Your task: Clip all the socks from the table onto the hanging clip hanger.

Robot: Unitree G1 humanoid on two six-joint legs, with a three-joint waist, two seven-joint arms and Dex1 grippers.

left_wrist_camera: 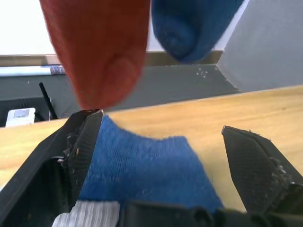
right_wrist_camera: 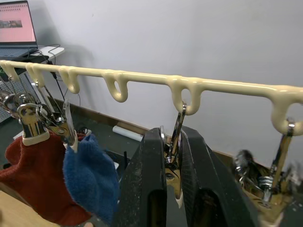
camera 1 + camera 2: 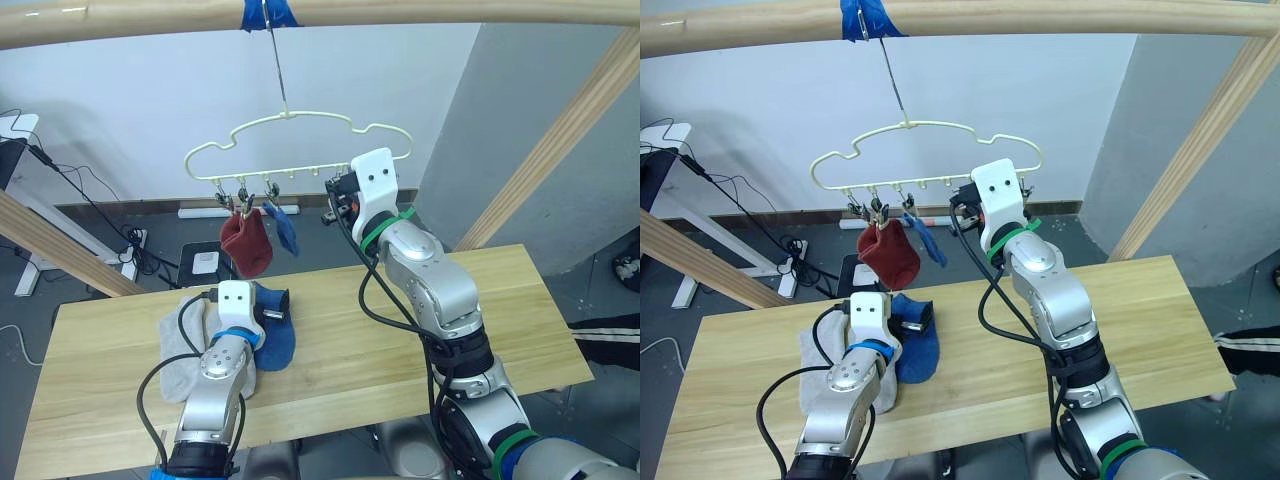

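Step in hand: left gripper (image 1: 161,156), fingers spread, over blue sock (image 3: 272,338) on table (image 3: 400,340) below clip hanger (image 3: 300,150); right gripper (image 2: 173,156) apparently pinches 1 metal clip (image 2: 174,156)—close low on fabric.

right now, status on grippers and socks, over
Left gripper open over blue sock on pale wooden table. Right gripper shut on metal clip. Nothing blocking.

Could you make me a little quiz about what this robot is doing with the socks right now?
1. True or false: the red sock already hangs from the clip hanger.
2. What do the right gripper fingers pinch? A) a metal clip B) a grey sock C) a cable
3. Which colour sock lies between the open left gripper fingers on the table?

Key: 1 true; 2 A; 3 blue.
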